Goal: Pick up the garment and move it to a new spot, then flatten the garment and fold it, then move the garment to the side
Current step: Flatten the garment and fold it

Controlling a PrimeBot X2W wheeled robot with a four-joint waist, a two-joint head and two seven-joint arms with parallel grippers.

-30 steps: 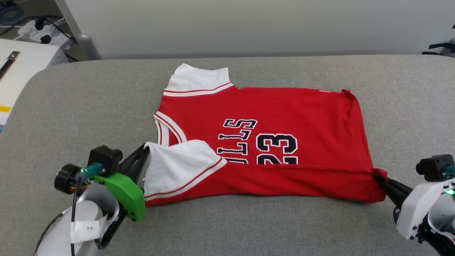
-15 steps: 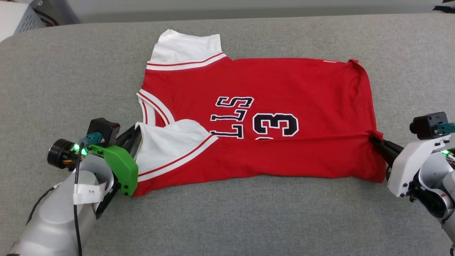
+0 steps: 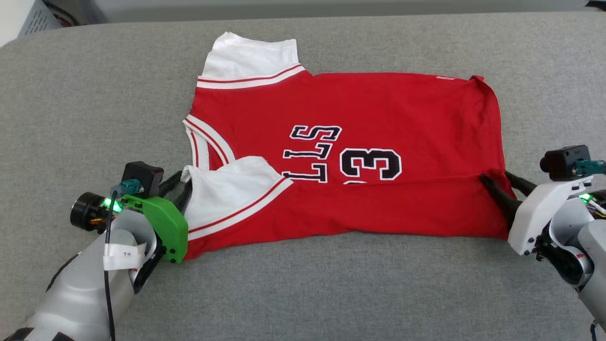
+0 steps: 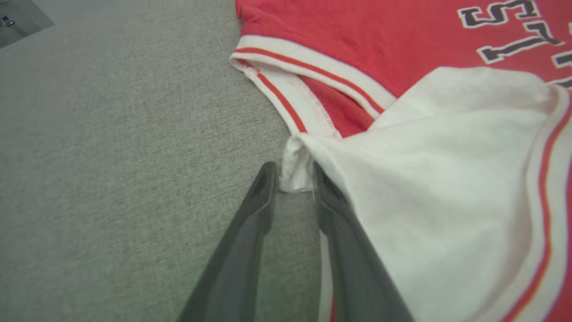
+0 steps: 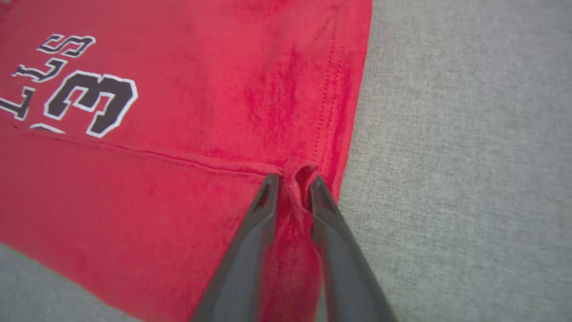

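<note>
The garment [image 3: 360,109] lies flat on the grey cushion, a red jersey with white sleeves, its neck to the left and hem to the right. Its near long edge is folded up over the front, covering the lower part of the black "23" and lettering. My left gripper [image 3: 182,177] stands open at the folded white sleeve's corner [image 4: 292,174], which rests between its fingertips [image 4: 268,174]. At the hem's folded corner [image 5: 299,179], my right gripper [image 3: 494,179] is also open, with a pucker of red cloth between its fingers [image 5: 268,188].
The grey upholstered surface [image 3: 331,293] stretches all round the jersey, with wide bare areas in front and to both sides. A pale wall base and a white box corner [image 3: 28,19] lie beyond the far edge at the upper left.
The head camera has tilted down. The near edge was carried further up over the print. Both grippers' fingers have parted from the cloth they were pinching.
</note>
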